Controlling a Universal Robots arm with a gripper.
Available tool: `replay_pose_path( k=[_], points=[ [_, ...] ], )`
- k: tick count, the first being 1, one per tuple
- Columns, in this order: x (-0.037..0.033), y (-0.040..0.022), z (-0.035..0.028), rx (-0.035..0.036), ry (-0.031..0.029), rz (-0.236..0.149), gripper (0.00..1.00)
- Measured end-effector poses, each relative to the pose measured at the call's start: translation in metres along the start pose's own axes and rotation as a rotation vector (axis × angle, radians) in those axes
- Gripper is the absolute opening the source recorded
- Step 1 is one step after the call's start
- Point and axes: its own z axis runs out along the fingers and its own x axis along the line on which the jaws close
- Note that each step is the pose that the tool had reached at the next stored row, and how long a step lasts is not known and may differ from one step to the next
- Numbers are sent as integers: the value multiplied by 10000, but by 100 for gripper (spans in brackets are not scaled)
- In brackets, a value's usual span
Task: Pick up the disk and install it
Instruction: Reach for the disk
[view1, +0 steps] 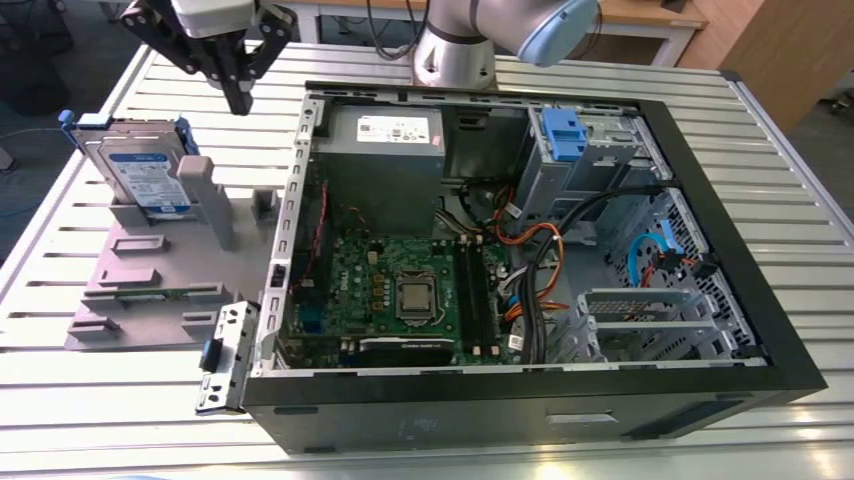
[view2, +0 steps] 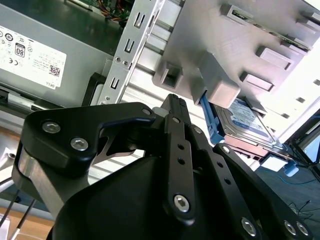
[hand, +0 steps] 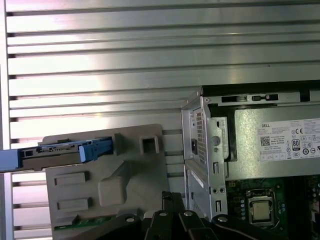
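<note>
Disk (view1: 140, 170) sits on the ribbed metal table (view1: 107, 410), at the exterior view's left of the open black case (view1: 534, 400). It's stood on edge in a grey plastic holder (view1: 147, 290): silver, blue-white label, blue rails. Black gripper (view1: 240, 98) hangs apart from it, pinched closed, holding nothing.

Slatted metal table (view1: 94, 400) carries open black computer case (view1: 534, 400), grey holder plate (view1: 174, 270), small metal bracket (view1: 227, 355).

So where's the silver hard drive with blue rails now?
On the exterior view's left, the silver hard drive stands propped in a grey plastic stand, beside the open black computer case.
</note>
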Motion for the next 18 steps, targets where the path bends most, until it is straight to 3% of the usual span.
replay_pose_path(
  k=[18],
  points=[
    [35, -3, 0, 0, 0, 0, 11]
  ],
)
